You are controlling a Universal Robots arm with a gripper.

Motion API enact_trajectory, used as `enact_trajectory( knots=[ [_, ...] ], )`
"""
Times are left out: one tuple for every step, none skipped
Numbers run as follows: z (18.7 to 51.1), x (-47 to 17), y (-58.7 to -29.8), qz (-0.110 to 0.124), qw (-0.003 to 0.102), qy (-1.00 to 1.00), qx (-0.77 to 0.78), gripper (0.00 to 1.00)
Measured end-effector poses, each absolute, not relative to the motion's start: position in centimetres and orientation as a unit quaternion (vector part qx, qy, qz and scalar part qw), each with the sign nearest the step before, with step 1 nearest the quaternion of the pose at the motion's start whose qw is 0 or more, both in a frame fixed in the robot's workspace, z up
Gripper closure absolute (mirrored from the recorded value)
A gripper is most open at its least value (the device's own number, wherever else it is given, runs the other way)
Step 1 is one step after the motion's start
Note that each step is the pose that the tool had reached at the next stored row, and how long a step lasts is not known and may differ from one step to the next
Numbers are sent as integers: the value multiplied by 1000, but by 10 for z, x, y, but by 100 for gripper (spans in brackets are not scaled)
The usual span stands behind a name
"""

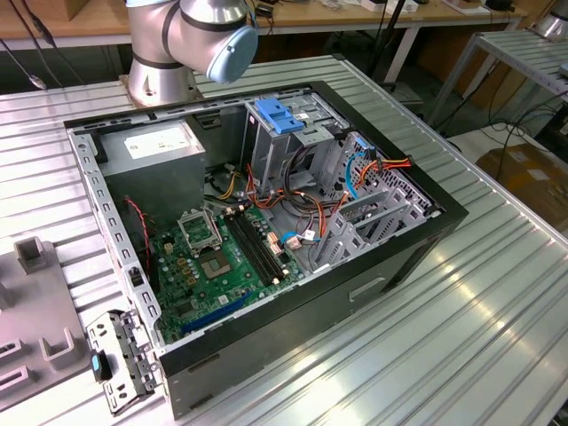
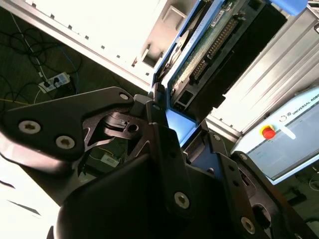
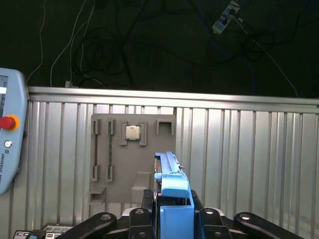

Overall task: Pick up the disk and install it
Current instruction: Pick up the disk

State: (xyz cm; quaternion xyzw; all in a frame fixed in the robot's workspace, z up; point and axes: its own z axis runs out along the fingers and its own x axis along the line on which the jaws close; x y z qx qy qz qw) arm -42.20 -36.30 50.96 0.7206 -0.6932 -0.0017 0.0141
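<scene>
First wrist view: the gripper (image 3: 173,214) has its black jaws pinching the disk (image 3: 172,191), one jaw on each flat face, so the disk is seen edge-on with its blue side rail facing the camera. Behind the disk lies the ribbed metal desk (image 3: 249,159), which carries a grey fixture plate (image 3: 119,169) with a square chip (image 3: 132,133) seated in one of its pockets. A teach pendant (image 3: 10,144) with a red stop button (image 3: 7,122) sits at the edge of the desk. In the second wrist view, the gripper (image 2: 182,127) is closed on the same disk (image 2: 214,45), whose green circuit-board underside and connector row are exposed and whose blue rail runs between the jaws; the pendant (image 2: 279,144) and its red button (image 2: 268,132) lie beyond. The disk is clear of the desk. In the exterior view, the arm (image 1: 191,35) is based at the far end of the desk (image 1: 461,311). An open computer case (image 1: 293,311) lies on its side, showing the green motherboard (image 1: 213,266), a grey box with a white sticker (image 1: 155,155), bundled cables and a light-blue bracket (image 1: 275,115) on the drive bay. A grey fixture (image 1: 35,302) lies at the exterior view's left.
</scene>
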Motion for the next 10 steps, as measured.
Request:
enact_trajectory(
  knots=[
    [510,-420,-363,-2,14,-693,721,63],
    [510,-419,-363,-2,14,-693,721,63],
    [510,-418,-363,-2,14,-693,721,63],
    [510,-416,-363,-2,14,-693,721,63],
    [510,-415,-363,-2,14,-693,721,63],
    [510,-413,-363,-2,14,-693,721,63],
    [510,-411,-363,-2,14,-693,721,63],
    [510,-409,-363,-2,14,-693,721,63],
    [510,-407,-363,-2,14,-693,721,63],
    [510,-406,-363,-2,14,-693,721,63]
  ],
)
